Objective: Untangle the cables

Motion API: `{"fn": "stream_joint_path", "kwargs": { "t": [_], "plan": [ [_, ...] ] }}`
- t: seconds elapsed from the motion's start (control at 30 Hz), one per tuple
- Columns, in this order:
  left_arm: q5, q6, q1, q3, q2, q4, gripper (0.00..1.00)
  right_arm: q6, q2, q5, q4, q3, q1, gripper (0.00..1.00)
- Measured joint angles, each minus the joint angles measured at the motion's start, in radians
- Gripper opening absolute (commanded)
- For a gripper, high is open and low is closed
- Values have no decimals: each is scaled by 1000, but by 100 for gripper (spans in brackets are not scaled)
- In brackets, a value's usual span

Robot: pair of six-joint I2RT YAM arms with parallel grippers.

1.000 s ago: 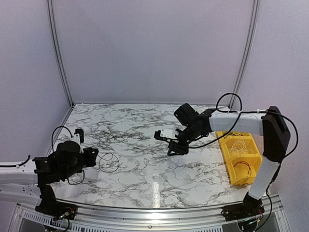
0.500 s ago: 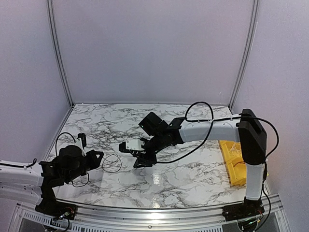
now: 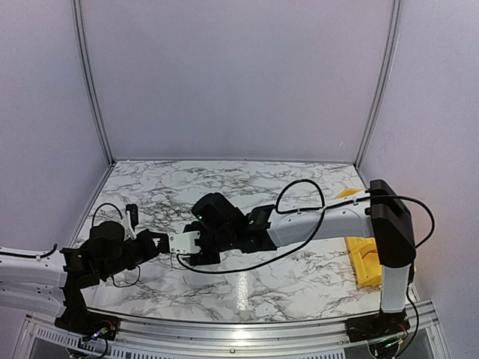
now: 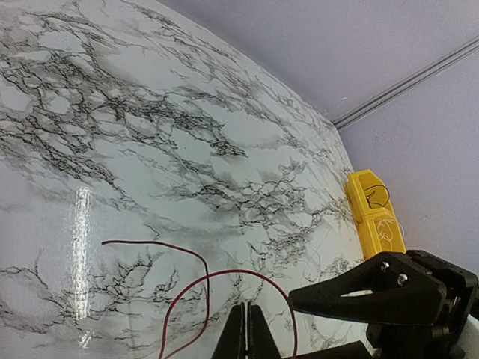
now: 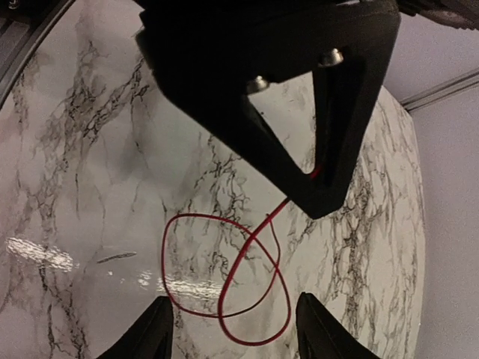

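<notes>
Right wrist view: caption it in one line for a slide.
Left gripper pinches a thin red looped wire over the white marble table, facing the open right gripper.

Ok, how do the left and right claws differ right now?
The left claw is shut on the red wire; the right claw is open, holding nothing. The left arm is folded near its base; the right arm stretches across the table. Both are at the same wire.

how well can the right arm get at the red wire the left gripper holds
Probably yes: the right gripper is open and the red wire loop is right ahead of it, nothing between. The left gripper pinching the wire close above could crowd it.
</notes>
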Motion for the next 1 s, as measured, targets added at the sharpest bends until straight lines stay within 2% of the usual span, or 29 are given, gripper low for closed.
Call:
{"fn": "stream_joint_path", "kwargs": {
  "t": [0.07, 0.1, 0.13, 0.17, 0.27, 0.4, 0.5, 0.7, 0.9, 1.0],
  "plan": [
    [17, 0, 0, 15, 9, 0, 0, -5, 2, 39, 26, 0, -1, 32],
    [21, 0, 0, 22, 13, 2, 0, -8, 5, 56, 38, 0, -2, 21],
    [27, -1, 0, 28, 16, 3, 0, -11, 8, 72, 48, 0, -3, 4],
    [34, -1, 0, 34, 18, 6, 4, -9, 12, 89, 55, 0, -4, 0],
    [35, 2, 0, 43, 18, 6, 36, -17, 11, 118, 64, -10, -6, 0],
    [26, 27, 0, 49, -3, 2, 61, -21, -44, 126, 38, -68, -23, 0],
    [-8, 89, 1, 82, -25, -35, 67, -14, -144, 81, -39, -81, -76, 0],
    [-102, 263, 1, 217, -8, -83, 71, 2, -380, -4, -133, -77, -230, 0],
    [-175, 456, 1, 422, 185, -97, 71, -4, -524, -44, -275, -84, -302, 0],
    [-216, 517, 1, 515, 322, -110, 66, -15, -594, -51, -360, -105, -325, 0]
  ]
}}
